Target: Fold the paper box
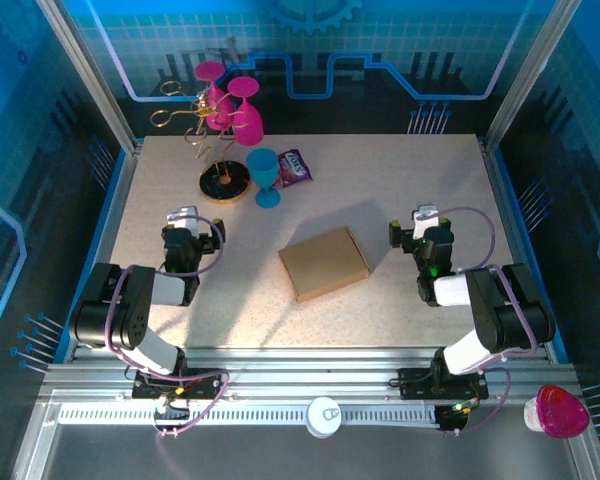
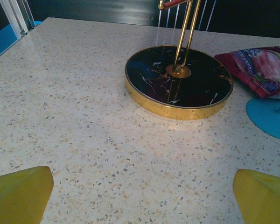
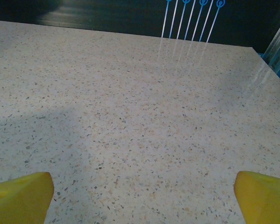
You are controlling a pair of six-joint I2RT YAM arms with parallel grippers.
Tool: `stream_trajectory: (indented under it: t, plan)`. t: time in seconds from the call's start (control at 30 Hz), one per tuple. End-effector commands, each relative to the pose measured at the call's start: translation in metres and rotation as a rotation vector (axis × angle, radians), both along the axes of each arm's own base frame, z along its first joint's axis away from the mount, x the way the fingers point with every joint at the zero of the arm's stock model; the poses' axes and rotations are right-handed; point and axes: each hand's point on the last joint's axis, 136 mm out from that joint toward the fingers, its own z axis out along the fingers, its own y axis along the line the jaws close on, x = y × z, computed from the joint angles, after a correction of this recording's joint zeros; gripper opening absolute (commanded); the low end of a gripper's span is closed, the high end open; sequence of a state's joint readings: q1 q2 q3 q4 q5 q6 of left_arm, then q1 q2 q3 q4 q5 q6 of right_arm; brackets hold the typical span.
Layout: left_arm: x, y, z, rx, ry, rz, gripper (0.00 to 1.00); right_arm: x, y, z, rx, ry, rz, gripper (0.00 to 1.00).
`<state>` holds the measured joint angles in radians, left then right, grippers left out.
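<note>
The paper box [image 1: 324,263] is plain brown cardboard, lying flat near the middle of the table between the two arms. My left gripper [image 1: 191,232] rests to its left, well apart from it. In the left wrist view the yellow fingertips [image 2: 19,192] stand wide apart with bare table between them, so my left gripper [image 2: 142,196] is open and empty. My right gripper [image 1: 420,232] sits to the right of the box, also apart from it. Its yellow fingertips [image 3: 21,193] are spread wide over bare table; my right gripper [image 3: 142,196] is open and empty.
A gold stand with a round black base [image 1: 225,183] [image 2: 178,79] holds pink glasses [image 1: 235,112] at the back left. Beside it are a blue goblet [image 1: 266,175] and a purple snack packet [image 1: 294,167] [image 2: 259,70]. A pink cup [image 1: 557,411] sits off the table, front right.
</note>
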<state>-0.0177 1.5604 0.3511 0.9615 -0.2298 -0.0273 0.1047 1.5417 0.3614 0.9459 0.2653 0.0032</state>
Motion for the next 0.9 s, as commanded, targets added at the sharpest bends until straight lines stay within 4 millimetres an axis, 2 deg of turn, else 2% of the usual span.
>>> stream_trajectory:
  t: [0.0, 0.1, 0.87]
  plan:
    - [0.0022, -0.0001, 0.0066, -0.017, -0.018, 0.002, 0.99, 0.0016, -0.0024, 0.0045, -0.003, -0.021, -0.025, 1.00]
    - [0.0021, 0.0002, 0.0067, -0.017, -0.018, 0.003, 1.00, -0.0011, 0.0031, 0.0070, -0.010, -0.043, -0.005, 1.00]
    - [0.0022, -0.0001, 0.0065, -0.017, -0.018, 0.002, 0.99, 0.0007, 0.0034, 0.0063, -0.032, -0.034, -0.018, 1.00]
